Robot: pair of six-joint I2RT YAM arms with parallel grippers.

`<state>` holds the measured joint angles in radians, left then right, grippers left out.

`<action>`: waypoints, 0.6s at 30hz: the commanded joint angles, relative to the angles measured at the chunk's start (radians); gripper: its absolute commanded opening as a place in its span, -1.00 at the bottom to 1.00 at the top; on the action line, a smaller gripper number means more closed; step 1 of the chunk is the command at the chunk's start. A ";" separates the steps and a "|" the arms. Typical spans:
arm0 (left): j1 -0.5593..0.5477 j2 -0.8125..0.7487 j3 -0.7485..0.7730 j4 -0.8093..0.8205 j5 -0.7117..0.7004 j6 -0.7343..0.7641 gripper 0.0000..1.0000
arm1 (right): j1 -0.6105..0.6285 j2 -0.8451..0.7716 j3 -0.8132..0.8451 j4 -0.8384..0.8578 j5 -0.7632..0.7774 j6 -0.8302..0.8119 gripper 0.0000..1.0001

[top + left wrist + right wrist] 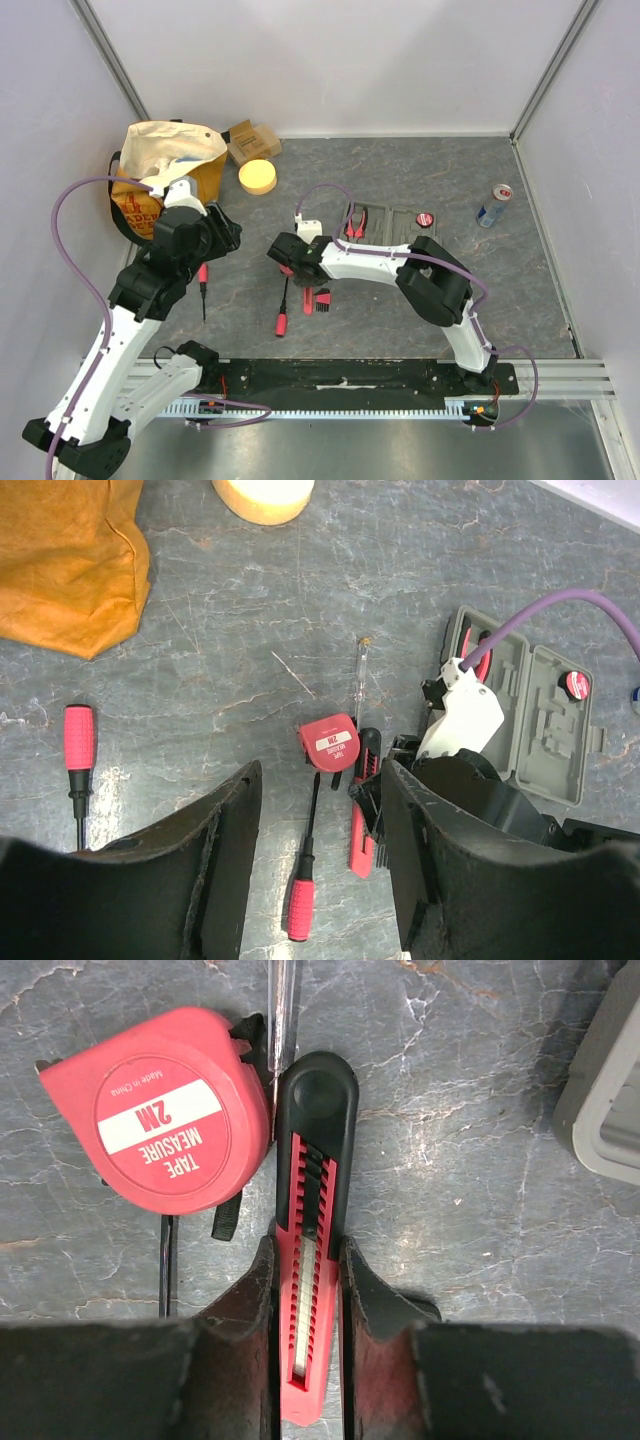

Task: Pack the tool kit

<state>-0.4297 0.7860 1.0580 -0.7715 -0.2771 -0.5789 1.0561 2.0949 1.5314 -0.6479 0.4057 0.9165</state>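
Far to the left of the case (398, 226), an orange tote bag (150, 175) is slumping at the back of the table (540, 300). A cardboard box (250, 140) and a yellow disc (258, 176) are sitting between the bag and the case, both further back than it.

Nearer the front, a red-handled screwdriver (203, 275) is lying well to the left of the case, its handle pointing toward the back. The left gripper (320, 770) is hanging just beside that screwdriver, on the side toward the case, with its jaws standing partly open. Its camera is looking through the gap at a cluster of tools.

That cluster is lying just left of the case. A red tape measure (160, 1110) marked 2M is touching the black end of a red-and-black knife (315, 1110). A clear tester (358, 675) is lying behind them, and a small screwdriver (300, 900) is lying in front.

The right gripper (307, 1250) is gripping the knife narrowly, one finger pressing each long side. Whether the knife is leaving the table I cannot tell.

The case itself is lying open and flat, right of the table's middle. Pliers (355, 222) are resting in its left half and a small red round piece (425, 219) in its right half. A drinks can (493, 205) is standing upright to the right of the case, apart from it.
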 commanded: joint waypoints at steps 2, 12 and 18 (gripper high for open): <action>-0.003 0.009 -0.006 0.035 0.019 -0.021 0.15 | -0.021 -0.064 -0.002 0.028 0.053 -0.005 -0.71; -0.006 0.079 -0.013 0.101 0.058 -0.029 0.15 | -0.142 -0.312 -0.069 -0.018 0.174 -0.079 -0.77; -0.004 0.177 0.002 0.161 0.111 -0.029 0.14 | -0.353 -0.456 -0.237 0.051 0.101 -0.186 -0.77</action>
<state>-0.4297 0.9218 1.0466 -0.6964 -0.2134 -0.5800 0.8108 1.7100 1.3895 -0.6308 0.5003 0.8131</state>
